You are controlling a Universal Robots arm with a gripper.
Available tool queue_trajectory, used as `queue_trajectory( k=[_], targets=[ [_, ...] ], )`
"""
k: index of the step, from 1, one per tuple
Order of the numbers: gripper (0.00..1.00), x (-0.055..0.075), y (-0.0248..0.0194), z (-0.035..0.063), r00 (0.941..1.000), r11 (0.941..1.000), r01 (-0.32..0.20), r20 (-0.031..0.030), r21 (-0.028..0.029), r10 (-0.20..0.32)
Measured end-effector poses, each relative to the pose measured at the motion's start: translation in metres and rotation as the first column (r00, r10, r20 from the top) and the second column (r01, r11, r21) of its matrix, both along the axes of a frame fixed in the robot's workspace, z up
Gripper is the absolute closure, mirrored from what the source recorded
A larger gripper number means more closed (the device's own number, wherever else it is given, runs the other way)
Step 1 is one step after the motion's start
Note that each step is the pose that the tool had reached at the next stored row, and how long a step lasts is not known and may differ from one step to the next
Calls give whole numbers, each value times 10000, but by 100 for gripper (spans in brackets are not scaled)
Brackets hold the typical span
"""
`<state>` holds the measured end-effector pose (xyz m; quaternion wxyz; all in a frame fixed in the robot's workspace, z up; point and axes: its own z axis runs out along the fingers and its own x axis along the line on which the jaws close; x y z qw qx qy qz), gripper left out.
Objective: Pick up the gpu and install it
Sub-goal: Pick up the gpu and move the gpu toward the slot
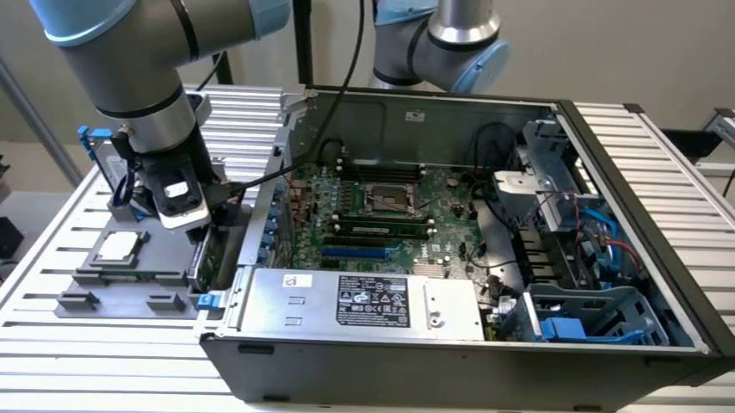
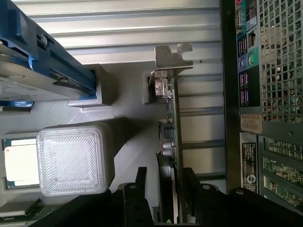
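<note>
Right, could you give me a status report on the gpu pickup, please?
Gripper open, straddling the gpu. Gpu on edge, seated in grey holder, not lifted. Computer case close alongside, nothing blocking the grasp.

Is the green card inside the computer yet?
No, it is out. The gpu stands on its edge in the grey holder outside the computer case, with the open tool straddling it.
</note>
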<state>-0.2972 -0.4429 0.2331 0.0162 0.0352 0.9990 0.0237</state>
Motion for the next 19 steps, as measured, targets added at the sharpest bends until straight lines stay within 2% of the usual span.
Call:
queue_trajectory(
  k=[1,2,8,9,19],
  targets=[
    [55,0,0,0,10000,10000,0,0,0,0],
    [61,0,0,0,10000,10000,0,1,0,0],
    [64,0,0,0,10000,10000,0,3,2,0],
    [71,1,0,0,10000,10000,0,3,2,0],
    [72,0,0,1,10000,10000,1,-5,0,-1]
  ],
)
